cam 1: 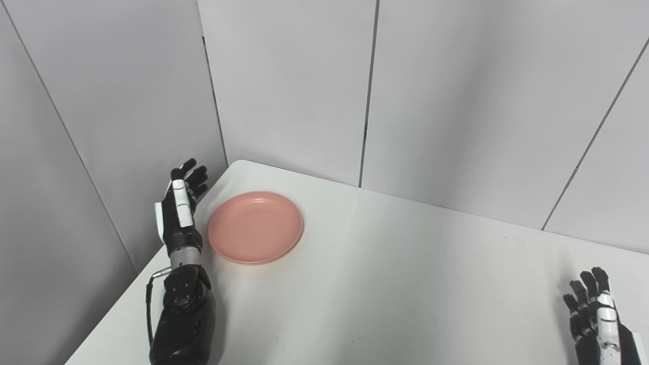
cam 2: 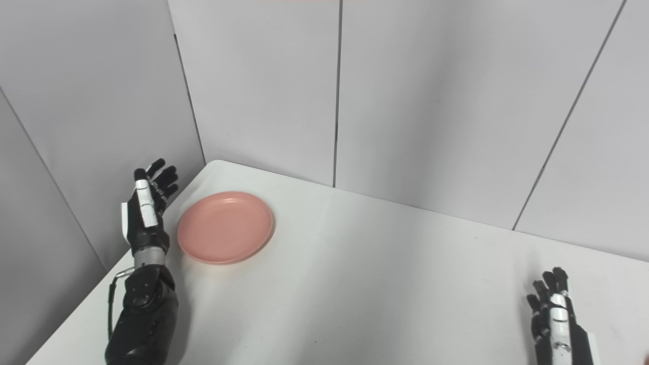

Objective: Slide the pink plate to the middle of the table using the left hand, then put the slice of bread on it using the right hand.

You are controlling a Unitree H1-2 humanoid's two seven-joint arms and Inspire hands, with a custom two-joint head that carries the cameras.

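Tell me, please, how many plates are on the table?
1. The pink plate lies near the table's far left corner, just right of the open left hand. No bread shows; the right hand waits at the near right.

Plate (cam 1: pixel 255 226) sits on the desk (cam 1: pixel 385 284) near its far-left corner, wall panels (cam 1: pixel 284 86) behind. Left robot hand (cam 1: pixel 180 213) just beside the plate's left edge, at the desk's left edge, not touching it. Right robot hand (cam 1: pixel 593 312) at the near-right of the desk, well apart from the plate. Open desk surface between them.
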